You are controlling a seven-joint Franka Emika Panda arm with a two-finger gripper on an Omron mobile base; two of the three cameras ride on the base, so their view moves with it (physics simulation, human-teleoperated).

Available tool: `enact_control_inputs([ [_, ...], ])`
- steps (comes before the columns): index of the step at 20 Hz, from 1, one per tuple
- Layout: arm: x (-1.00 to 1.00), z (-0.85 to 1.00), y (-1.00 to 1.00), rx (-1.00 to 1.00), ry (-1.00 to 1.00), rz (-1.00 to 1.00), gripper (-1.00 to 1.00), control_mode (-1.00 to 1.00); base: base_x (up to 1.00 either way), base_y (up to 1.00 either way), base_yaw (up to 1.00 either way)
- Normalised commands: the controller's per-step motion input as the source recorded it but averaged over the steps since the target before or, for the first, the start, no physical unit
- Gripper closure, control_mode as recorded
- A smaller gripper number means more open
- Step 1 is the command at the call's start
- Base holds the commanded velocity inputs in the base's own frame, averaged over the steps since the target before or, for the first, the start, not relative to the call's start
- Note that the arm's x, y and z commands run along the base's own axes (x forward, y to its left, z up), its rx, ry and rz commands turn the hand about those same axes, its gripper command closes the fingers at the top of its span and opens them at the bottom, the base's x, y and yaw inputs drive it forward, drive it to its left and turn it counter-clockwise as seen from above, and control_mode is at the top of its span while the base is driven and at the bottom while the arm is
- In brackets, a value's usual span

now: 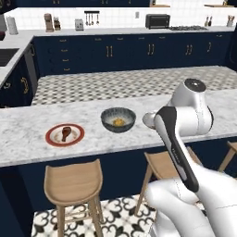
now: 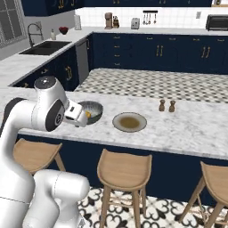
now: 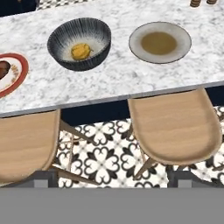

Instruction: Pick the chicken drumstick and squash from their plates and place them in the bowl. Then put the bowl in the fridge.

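Now | squash [image 3: 81, 51] lies in bowl [image 3: 98, 37] | chicken drumstick [image 1: 66, 134] on red-rimmed plate [image 1: 52, 139], left of bowl, bone end toward front edge | gripper [image 3: 112, 177] wide open, empty, above stools, drumstick off to its left

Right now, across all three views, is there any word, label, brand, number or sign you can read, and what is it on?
None can be read in any view.
Robot arm: a faint line of marks runs along the dark strip of the forearm, too small and blurred to read.
Toaster oven on the back counter: no legible marking.
Red-rimmed plate, bowl, grey-beige plate: patterns only, no text.
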Motion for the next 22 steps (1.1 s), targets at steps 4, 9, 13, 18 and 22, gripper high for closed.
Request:
enact_control_inputs([
  [4, 0.0, 0.0, 0.0, 0.0, 0.0, 0.0, -1.0, 1.0, 0.06, 1.0, -0.01],
  [9, 0.0, 0.0, 0.0, 0.0, 0.0, 0.0, -1.0, 1.0, 0.25, 0.89, 0.0],
  [13, 0.0, 0.0, 0.0, 0.0, 0.0, 0.0, -1.0, 1.0, 0.54, 0.13, 0.0],
  [18, 0.0, 0.0, 0.0, 0.0, 0.0, 0.0, -1.0, 1.0, 0.77, 0.0, 0.0],
  [22, 0.0, 0.0, 0.0, 0.0, 0.0, 0.0, -1.0, 1.0, 0.62, 0.05, 0.0],
])
